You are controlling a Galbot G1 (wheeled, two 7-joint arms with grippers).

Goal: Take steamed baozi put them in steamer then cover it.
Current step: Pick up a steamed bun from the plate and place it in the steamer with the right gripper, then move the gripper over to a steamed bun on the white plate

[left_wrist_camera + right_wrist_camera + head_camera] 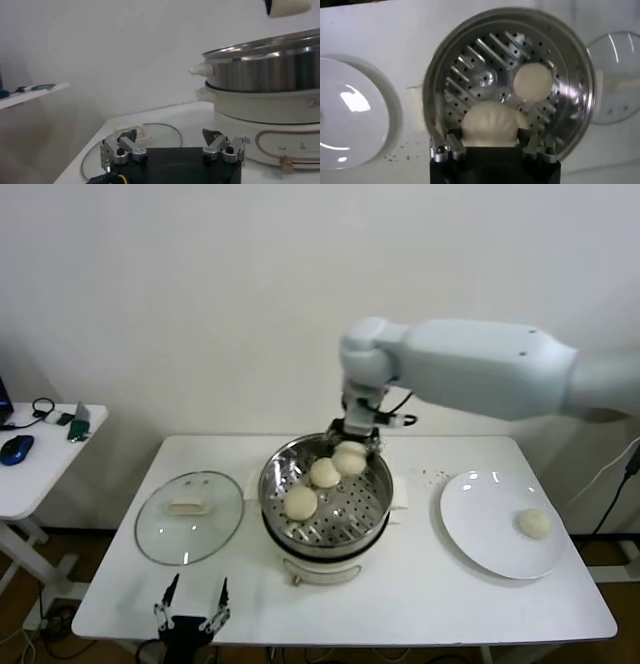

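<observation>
Left gripper (190, 606): parked wide at my near desk (420, 604) edge.
Cover (189, 516): off, beside steamer (372, 519).
In steamer: I count two baozi (301, 502).
Right gripper (492, 145): gripping a third over the far rim.
Plate (490, 534): one bun (533, 523) left.

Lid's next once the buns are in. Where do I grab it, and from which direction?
Grip the cream handle at the lid's centre, coming straight down from above. The lid lies flat on the table left of the steamer, handle up; its glass dome and thin rim offer no other hold. The open left gripper sits nearest.
</observation>
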